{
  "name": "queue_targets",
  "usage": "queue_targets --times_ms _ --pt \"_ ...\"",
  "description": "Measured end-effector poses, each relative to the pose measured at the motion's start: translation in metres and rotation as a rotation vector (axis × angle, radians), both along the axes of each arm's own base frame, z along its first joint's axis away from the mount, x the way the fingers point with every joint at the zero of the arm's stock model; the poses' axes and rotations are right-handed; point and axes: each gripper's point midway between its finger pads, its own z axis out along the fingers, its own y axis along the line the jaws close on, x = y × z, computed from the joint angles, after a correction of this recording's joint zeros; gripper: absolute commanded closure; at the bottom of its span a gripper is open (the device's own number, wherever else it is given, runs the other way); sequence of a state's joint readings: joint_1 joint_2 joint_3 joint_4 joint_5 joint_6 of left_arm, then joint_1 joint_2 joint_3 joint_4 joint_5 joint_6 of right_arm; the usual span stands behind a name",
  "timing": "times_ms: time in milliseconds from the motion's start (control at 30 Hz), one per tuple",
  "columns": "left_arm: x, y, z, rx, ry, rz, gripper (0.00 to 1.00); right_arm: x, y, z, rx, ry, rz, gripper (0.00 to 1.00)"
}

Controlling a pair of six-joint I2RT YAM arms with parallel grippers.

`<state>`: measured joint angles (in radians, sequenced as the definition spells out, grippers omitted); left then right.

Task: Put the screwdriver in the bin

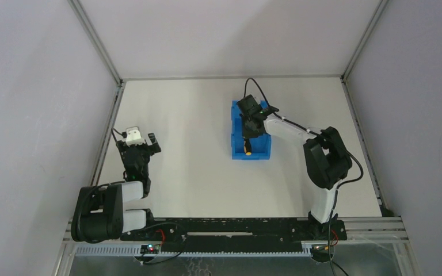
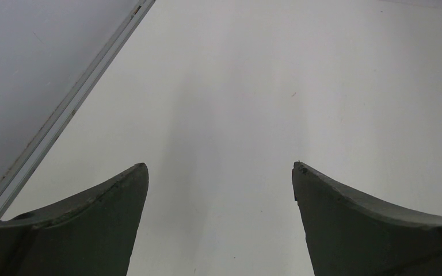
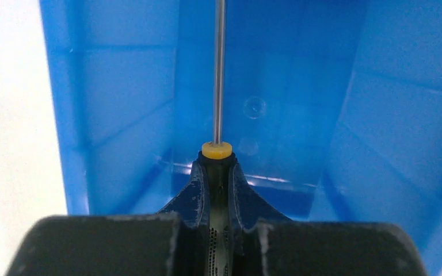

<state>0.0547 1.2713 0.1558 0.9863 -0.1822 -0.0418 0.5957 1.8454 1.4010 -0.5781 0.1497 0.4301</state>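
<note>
Overhead, we see a bright blue bin [image 1: 263, 149] standing on the white bench [image 1: 195, 172], and we place everything else from that bin. The right arm [image 1: 322, 161] rises at the near right of the bin and bends across to it, its wrist hanging over the bin's open top.

From the camera on that wrist we look into the bin: blue walls rise on both sides and the blue floor lies beyond. The right fingers [image 3: 198, 190] are clenched on the screwdriver [image 3: 219, 75]. They press its dark handle from both sides, so that only a narrow strip of it shows between them. A yellow collar sits just past the fingertips, and from it the thin grey metal shaft runs straight on between the bin's two side walls (its tip passes out of the top of the view, so we cannot tell whether it touches the bin).

In the overhead view a small spot of orange-yellow shows inside the bin, close to its nearer end wall, just below the dark fingers. The screwdriver is thus within the bin's outline, gripped by the right fingers.

The left arm [image 1: 115, 201] is folded well to the left of the bin, at the near side of the bench. The left fingers [image 2: 109, 201] are released and spread wide, with bare white bench showing between them, and they are well apart from the bin.
</note>
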Motion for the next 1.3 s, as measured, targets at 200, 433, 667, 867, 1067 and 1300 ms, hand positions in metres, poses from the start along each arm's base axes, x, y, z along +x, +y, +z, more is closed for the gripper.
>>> queue_targets --times_ms 200,433,667,867,1067,1300 --pt "0.0 0.0 0.0 0.0 0.0 0.0 0.0 0.007 0.005 -0.021 -0.015 0.005 -0.023 0.75" --pt "0.0 0.0 0.0 0.0 0.0 0.0 0.0 0.011 0.006 -0.033 -0.025 0.003 -0.047 0.53" --pt "0.0 0.0 0.0 0.0 0.0 0.0 0.0 0.012 0.006 -0.029 -0.028 -0.011 -0.055 0.33" --pt "0.0 0.0 0.0 0.0 0.0 0.0 0.0 0.011 0.003 0.021 0.01 -0.097 -0.059 0.25" --pt "0.0 0.0 0.0 0.0 0.0 0.0 0.0 0.011 0.0 0.095 0.076 -0.239 -0.051 0.12" --pt "0.0 0.0 0.0 0.0 0.0 0.0 0.0 0.006 -0.039 0.149 0.068 -0.36 -0.092 0.01"
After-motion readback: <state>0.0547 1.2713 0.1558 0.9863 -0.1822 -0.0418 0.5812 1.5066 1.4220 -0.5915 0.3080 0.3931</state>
